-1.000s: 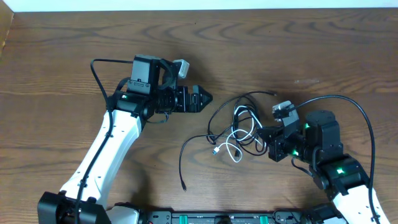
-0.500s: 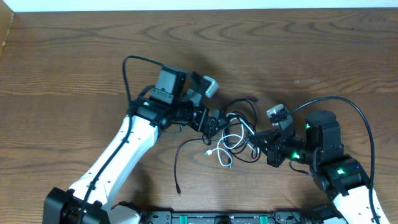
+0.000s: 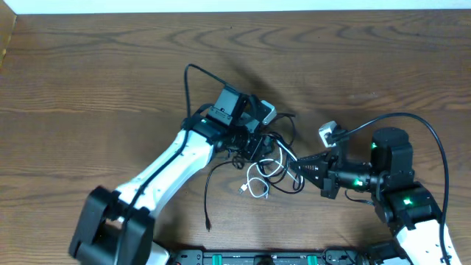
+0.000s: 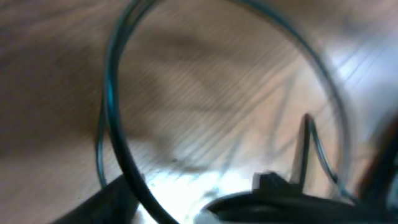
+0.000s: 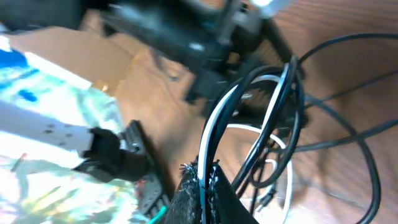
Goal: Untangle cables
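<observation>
The cables lie in a tangle of black loops and one white cord at the table's middle. One black tail trails toward the front edge. My right gripper is at the tangle's right side. In the right wrist view it is shut on the white cord and a black cord beside it. My left gripper is in the tangle's left side. The left wrist view is blurred: its fingers look apart, with a black loop crossing between them.
The wooden table reaches a pale strip at the far edge. A black rail runs along the front edge. My left arm fills the top of the right wrist view, close to the held cords.
My left arm has swung right and down from beside the tangle into it. My right gripper has pushed left, and the tangle has bunched and shifted left with it.
</observation>
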Robot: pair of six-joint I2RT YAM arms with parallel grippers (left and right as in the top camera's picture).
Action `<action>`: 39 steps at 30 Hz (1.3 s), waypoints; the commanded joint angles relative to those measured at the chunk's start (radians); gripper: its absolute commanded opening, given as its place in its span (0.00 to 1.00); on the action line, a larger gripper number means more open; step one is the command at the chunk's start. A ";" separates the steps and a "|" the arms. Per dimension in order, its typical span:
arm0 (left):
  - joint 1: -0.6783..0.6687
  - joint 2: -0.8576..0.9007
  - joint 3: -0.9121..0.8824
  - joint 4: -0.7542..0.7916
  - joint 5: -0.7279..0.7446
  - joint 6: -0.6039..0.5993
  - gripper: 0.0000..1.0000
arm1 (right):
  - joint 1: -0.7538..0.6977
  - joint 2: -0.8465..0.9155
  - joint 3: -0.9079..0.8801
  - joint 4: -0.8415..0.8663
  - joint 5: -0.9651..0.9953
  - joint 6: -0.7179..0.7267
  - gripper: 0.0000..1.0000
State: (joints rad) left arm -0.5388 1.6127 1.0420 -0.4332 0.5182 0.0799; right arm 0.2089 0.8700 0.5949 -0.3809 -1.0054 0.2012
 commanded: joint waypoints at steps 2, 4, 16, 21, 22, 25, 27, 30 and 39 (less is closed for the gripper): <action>-0.001 0.063 -0.006 0.021 -0.034 0.013 0.29 | -0.044 -0.009 0.020 -0.001 -0.126 0.011 0.01; 0.000 0.073 -0.006 0.018 -0.086 0.011 0.08 | -0.060 -0.009 0.020 -0.001 -0.111 0.011 0.01; 0.081 -0.049 -0.006 -0.056 -0.662 -0.198 0.08 | -0.195 -0.009 0.020 -0.235 0.750 0.111 0.01; 0.129 -0.145 -0.006 -0.056 -0.614 -0.303 0.08 | -0.228 -0.009 0.020 -0.320 0.929 0.172 0.01; 0.130 -0.159 -0.006 -0.055 -0.572 -0.303 0.08 | -0.228 -0.009 0.020 -0.319 0.900 0.172 0.02; 0.130 -0.192 -0.006 -0.051 -0.429 -0.303 0.08 | -0.228 -0.009 0.020 -0.307 0.771 0.147 0.11; 0.130 -0.198 -0.006 -0.051 -0.378 -0.303 0.08 | -0.228 -0.009 0.020 -0.296 0.644 0.106 0.13; 0.130 -0.194 -0.006 -0.053 -0.372 -0.306 0.08 | -0.228 -0.009 0.020 -0.270 0.396 0.039 0.20; 0.129 -0.193 -0.006 -0.050 -0.207 -0.490 0.08 | -0.227 -0.009 0.020 -0.168 -0.158 -0.154 0.25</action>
State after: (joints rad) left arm -0.4084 1.4242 1.0397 -0.4892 0.1940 -0.3351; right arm -0.0177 0.8684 0.5964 -0.5724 -0.9318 0.1295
